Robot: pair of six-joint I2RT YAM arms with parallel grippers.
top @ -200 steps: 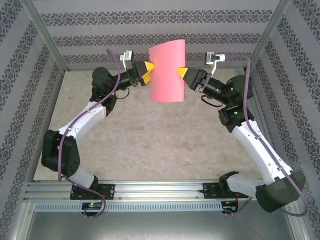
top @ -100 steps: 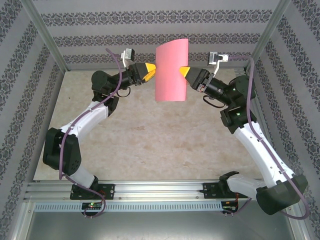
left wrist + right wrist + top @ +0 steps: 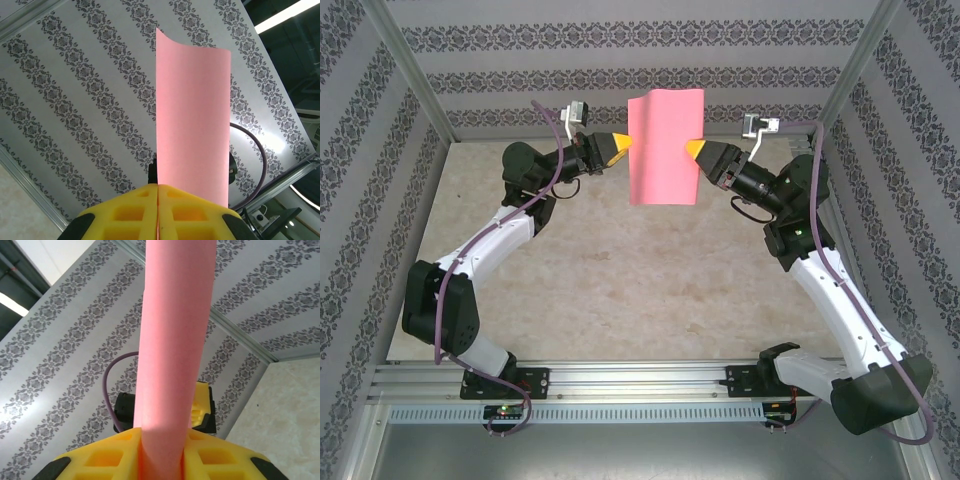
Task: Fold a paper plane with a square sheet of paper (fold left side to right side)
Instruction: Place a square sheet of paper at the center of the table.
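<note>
The square sheet of paper (image 3: 665, 145) hangs in the air over the far end of the counter (image 3: 620, 290), well clear of its surface, with the patterned back wall (image 3: 520, 40) behind it. It stands upright between the two arms, pink and uncreased as far as I can see, and its top edge curls over a little.

The left gripper (image 3: 620, 146) comes in from the left at about mid-height of the sheet and meets its left edge. On the left wrist camera, its yellow fingers (image 3: 130, 215) are pressed flat together. The paper's edge runs straight down into the seam between them, so this gripper is fully closed and pinching that edge.

The right gripper (image 3: 693, 150) reaches in from the other side, level with the left one, and touches the right edge. On the right wrist camera, its yellow fingers (image 3: 100, 460) stand slightly apart. The paper rises between them bowed into a rounded, tube-like curve rather than a flat sheet. They are closed onto that curved part and hold it. Past the paper in that view the left gripper's yellow tip peeks out, just beside the sheet, with a purple cable (image 3: 110, 385) looping behind it.

Both arms stretch forward from their bases at the near rail (image 3: 640, 385).
</note>
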